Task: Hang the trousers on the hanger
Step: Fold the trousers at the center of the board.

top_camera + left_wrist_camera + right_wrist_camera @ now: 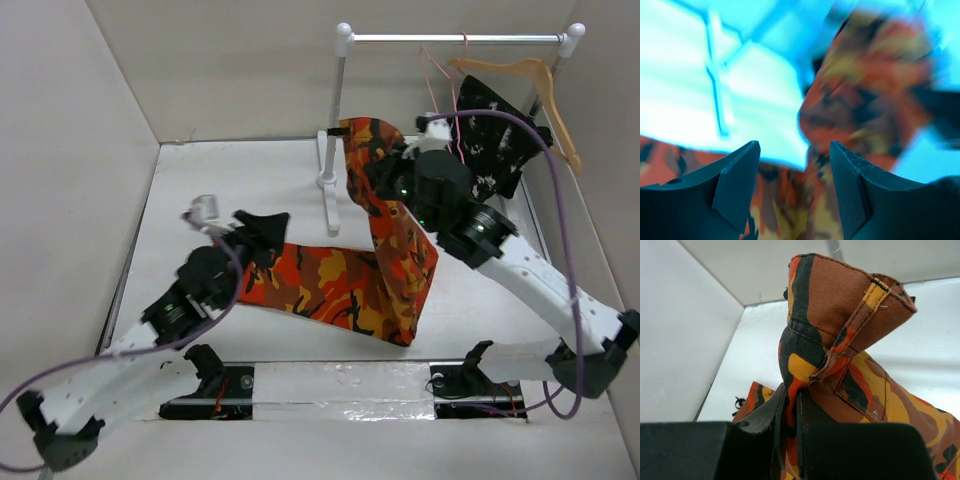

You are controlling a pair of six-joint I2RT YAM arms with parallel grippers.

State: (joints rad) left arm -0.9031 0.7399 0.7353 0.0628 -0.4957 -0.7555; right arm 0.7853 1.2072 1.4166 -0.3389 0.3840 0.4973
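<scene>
Right gripper (pixel 790 405) is clamping a fold of the trousers (pixel 340 285) just under the waistband, jaws nearly shut with cloth pinched between them. It is holding that end up off the table (pixel 200 180), beside the rack (pixel 455 38) post. The rest of the trousers is draping down from that grip and lying across the table toward the left arm. Left gripper (pixel 795 150) is sitting high above the far end of the cloth with jaws standing apart and nothing between them. Its wrist view is motion-blurred, so I'm only seeing camo cloth through the gap, and I can't tell if the tips are touching it. Hanger (pixel 434 68) is hanging from the rail to the right of the raised end, close to the right wrist but apart from the trousers. Next to it, a wooden hanger (pixel 530 80) is carrying a black garment (pixel 490 140). I'm reading this as early-to-mid task: the lift is happening and the threading hasn't started, since no cloth is over the hanger bar yet. The next move is calling for the free end to be regripped or gathered by the left, because a long trailing leg is going to drag. After that the right needs to be carrying the raised end across to the hanger and feeding a leg through the triangle. Risks I'm seeing are the thin wire swinging off the rail when bumped, and the right arm snagging the black garment or its own cable.
</scene>
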